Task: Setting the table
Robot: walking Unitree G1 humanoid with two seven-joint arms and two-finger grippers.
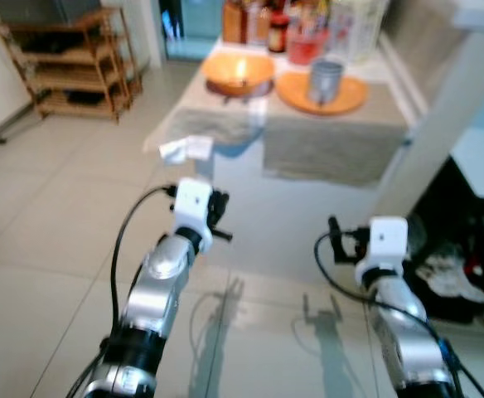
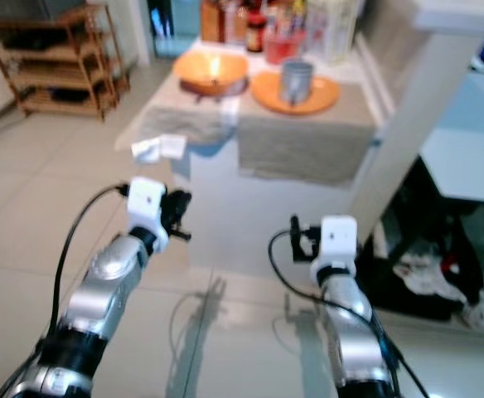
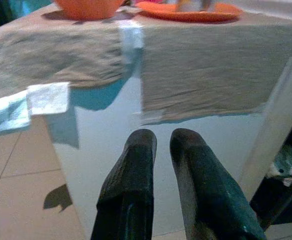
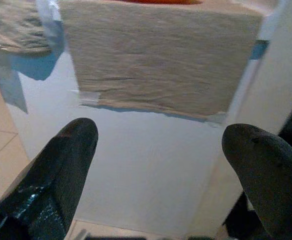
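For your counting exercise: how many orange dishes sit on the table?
2: an orange bowl on the table's left side and an orange plate to its right, under a metal cup. The bottles behind may hide more.

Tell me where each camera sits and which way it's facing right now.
Left eye view: on the head, looking forward and down at the table; both silver arms show.
Right eye view: same scene beside it; orange bowl, orange plate with metal cup.
Left wrist view: along the left gripper, nearly closed, toward the table's end.
Right wrist view: along the right gripper, wide open, same face.
Shared: both wrist views show the beige cloth.
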